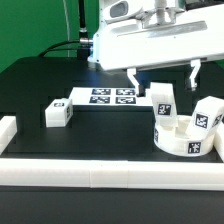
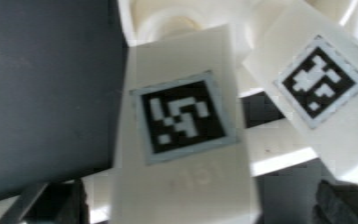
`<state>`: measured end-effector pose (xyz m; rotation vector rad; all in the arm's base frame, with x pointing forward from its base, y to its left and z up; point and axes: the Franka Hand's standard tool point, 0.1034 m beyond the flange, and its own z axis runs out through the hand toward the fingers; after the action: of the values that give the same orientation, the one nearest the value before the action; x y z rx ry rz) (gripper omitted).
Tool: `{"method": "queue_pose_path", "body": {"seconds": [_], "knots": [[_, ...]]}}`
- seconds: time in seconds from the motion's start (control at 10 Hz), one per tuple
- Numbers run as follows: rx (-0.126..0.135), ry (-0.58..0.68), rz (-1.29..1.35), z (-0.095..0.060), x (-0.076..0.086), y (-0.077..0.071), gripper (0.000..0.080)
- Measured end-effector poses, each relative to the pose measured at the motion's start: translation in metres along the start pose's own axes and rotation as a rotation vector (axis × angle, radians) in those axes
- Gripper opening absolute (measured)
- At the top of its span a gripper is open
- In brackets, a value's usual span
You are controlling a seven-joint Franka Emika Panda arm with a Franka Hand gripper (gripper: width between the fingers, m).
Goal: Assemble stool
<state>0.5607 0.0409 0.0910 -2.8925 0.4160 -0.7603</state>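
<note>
Gripper [image 1: 162, 76] pointing down at a slant, jaws spread wide, nothing clamped; the two fingers [image 1: 133, 76] hang from opposite ends of the white hand body [image 1: 150, 42], tips level with each other; hand body sits square, long axis running across the exterior view, no visible roll; wrist view catches only the dark fingertips [image 2: 30, 206], one on each side of the tool axis, well apart; pads not pressed on anything that shows.
</note>
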Motion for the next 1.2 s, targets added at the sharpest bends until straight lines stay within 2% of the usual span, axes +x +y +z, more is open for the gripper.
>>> {"method": "queue_pose_path", "body": {"seconds": [0.3, 0.7, 1.2], "knots": [[0.001, -0.011, -0.007, -0.010, 0.007, 0.002, 0.0649], [0.007, -0.035, -0.005, -0.031, 0.024, 0.003, 0.0649], [0.012, -0.085, -0.010, -0.032, 0.024, 0.004, 0.0649]]}}
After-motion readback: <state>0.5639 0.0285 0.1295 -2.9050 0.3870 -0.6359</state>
